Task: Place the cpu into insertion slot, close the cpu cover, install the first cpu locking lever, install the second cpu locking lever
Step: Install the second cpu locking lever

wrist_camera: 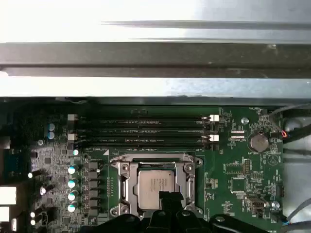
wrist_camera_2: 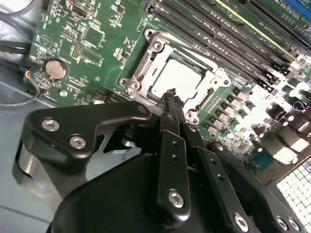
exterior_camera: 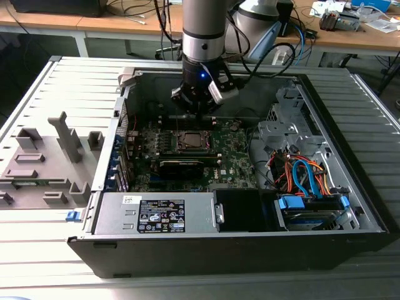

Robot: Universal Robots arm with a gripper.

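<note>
Exterior view: an open computer case [exterior_camera: 219, 250] lies on a slatted grey surface [exterior_camera: 37, 262]; the robot arm reaches down into it, and its tool [exterior_camera: 199, 111] hangs just above the socket [exterior_camera: 177, 141] on the green board [exterior_camera: 234, 159], probably so it can work on the socket's metal parts.

Second wrist view: the chip [wrist_camera_2: 179, 77] lies flat inside the socket, silvery top up; the cover [wrist_camera_2: 141, 73] is folded down around it like a frame, so the chip shows through its window; the tool [wrist_camera_2: 170, 95] has its two fingers pressed together, gripping nothing, with the tip at the cover's edge; whether it touches cannot be told; a closed tip likely suits pushing thin metal rather than grasping.

First wrist view: the chip [wrist_camera: 154, 183] sits centred in the socket under the cover [wrist_camera: 150, 166]; the tool [wrist_camera: 167, 196] overlaps the chip's edge; memory slots [wrist_camera: 141, 128] run beside the socket, on the side away from the tool; whether the locking levers are latched cannot be told.
</note>
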